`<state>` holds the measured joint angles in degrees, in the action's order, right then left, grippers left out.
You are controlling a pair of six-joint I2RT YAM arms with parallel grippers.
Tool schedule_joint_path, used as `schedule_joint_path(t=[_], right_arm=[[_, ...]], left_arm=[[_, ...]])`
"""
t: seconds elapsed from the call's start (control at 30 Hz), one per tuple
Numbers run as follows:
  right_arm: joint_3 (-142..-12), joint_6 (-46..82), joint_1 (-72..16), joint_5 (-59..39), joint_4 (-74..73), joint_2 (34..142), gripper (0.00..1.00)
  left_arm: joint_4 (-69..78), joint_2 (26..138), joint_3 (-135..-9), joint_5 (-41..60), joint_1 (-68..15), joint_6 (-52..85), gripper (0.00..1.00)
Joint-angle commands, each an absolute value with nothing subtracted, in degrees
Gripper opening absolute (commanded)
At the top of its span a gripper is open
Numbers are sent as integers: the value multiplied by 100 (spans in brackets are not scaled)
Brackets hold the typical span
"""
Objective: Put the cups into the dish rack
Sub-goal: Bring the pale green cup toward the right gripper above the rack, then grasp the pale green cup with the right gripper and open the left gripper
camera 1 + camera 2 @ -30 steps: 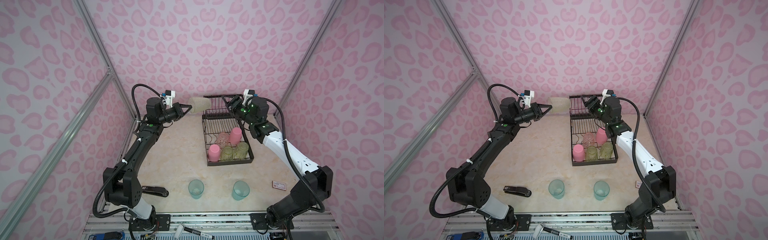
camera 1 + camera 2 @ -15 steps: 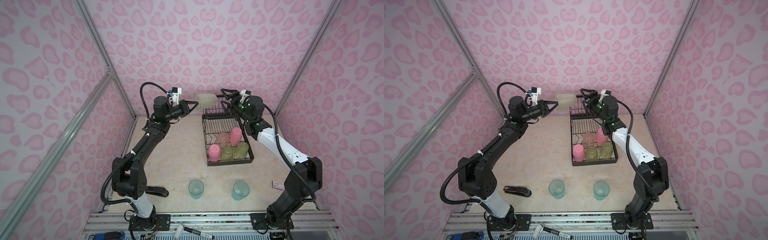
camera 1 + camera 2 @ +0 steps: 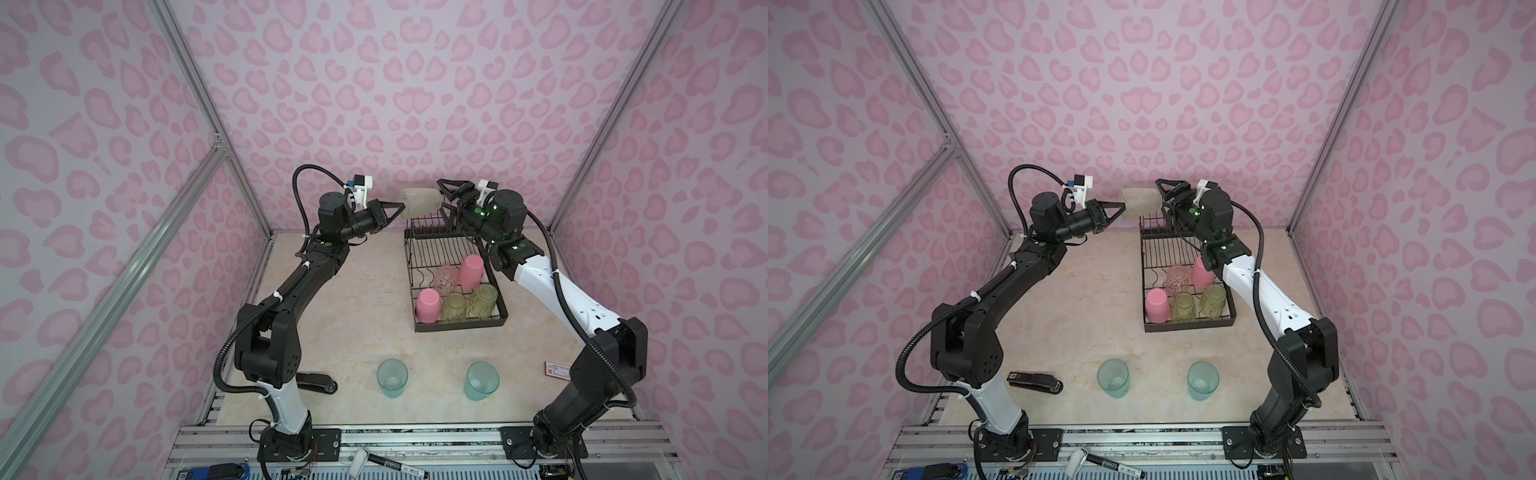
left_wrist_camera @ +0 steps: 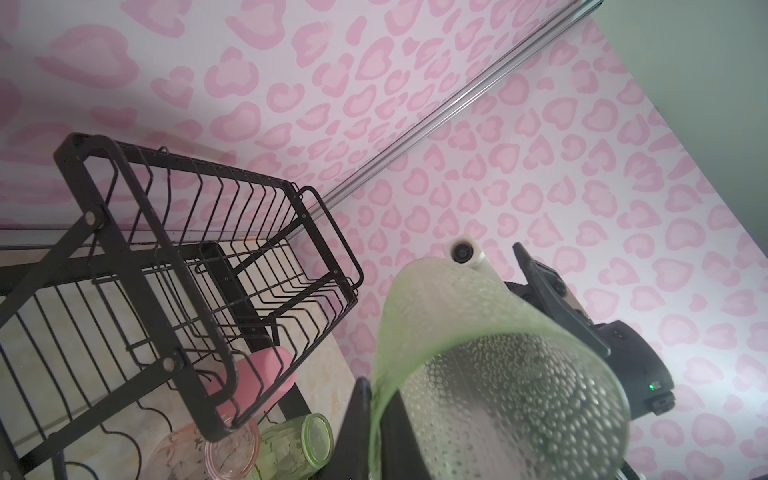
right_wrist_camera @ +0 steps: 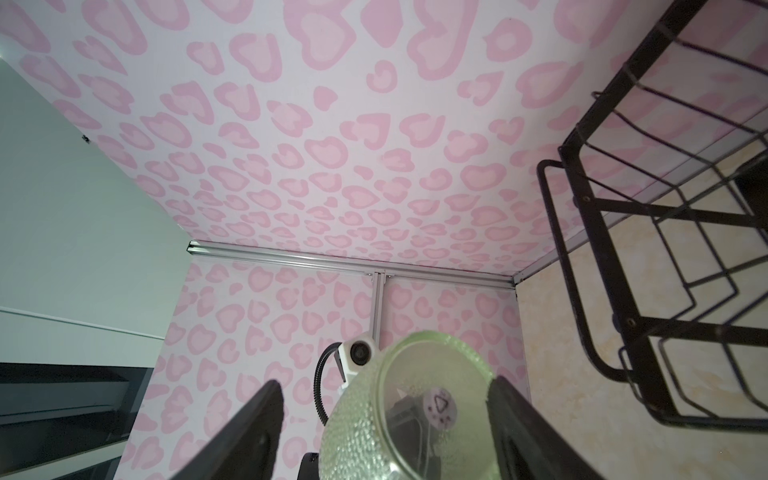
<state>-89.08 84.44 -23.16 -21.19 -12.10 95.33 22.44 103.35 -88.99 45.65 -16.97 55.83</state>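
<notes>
A dimpled yellow-green cup [image 3: 419, 202] [image 3: 1140, 203] hangs on its side in the air beside the dish rack's upper tier. My left gripper [image 3: 401, 205] [image 4: 376, 390] is shut on its rim, one finger inside and one outside. My right gripper [image 3: 444, 201] [image 5: 385, 382] is open around the cup's base [image 5: 415, 399]; one finger is at its edge, the other stands apart. The black wire dish rack [image 3: 457, 326] [image 3: 1187, 326] holds two pink cups [image 3: 428, 305], one clear pink cup and two yellow-green cups [image 3: 455, 305], all upside down. Two teal cups [image 3: 392, 376] [image 3: 481, 379] stand upright on the table in front.
A black stapler [image 3: 1034, 380] lies near the left arm's base. A small card [image 3: 557, 369] lies by the right arm's base. A marker [image 3: 399, 461] rests on the front rail. The rack's empty upper basket [image 4: 124, 208] [image 5: 582, 249] stands close beside both grippers.
The left gripper has carried the cup to the right, towards the rack's upper tier. The right gripper has risen and swung in around the cup's base.
</notes>
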Motion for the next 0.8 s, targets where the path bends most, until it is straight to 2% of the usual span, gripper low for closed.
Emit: schedule_joint_path(t=[0.0, 0.33, 0.77], right_arm=[[-8946, 8383, -2380, -1964, -725, 9490, 74], [-9095, 8548, -2496, -1758, -253, 9568, 72], [-9091, 8859, -2575, -1646, -474, 9677, 72]], left_arm=[[2640, 10404, -8991, 4542, -1730, 5515, 3], [2856, 10484, -8956, 4552, -1785, 5528, 3], [3197, 10625, -8944, 4557, -1946, 5669, 3]])
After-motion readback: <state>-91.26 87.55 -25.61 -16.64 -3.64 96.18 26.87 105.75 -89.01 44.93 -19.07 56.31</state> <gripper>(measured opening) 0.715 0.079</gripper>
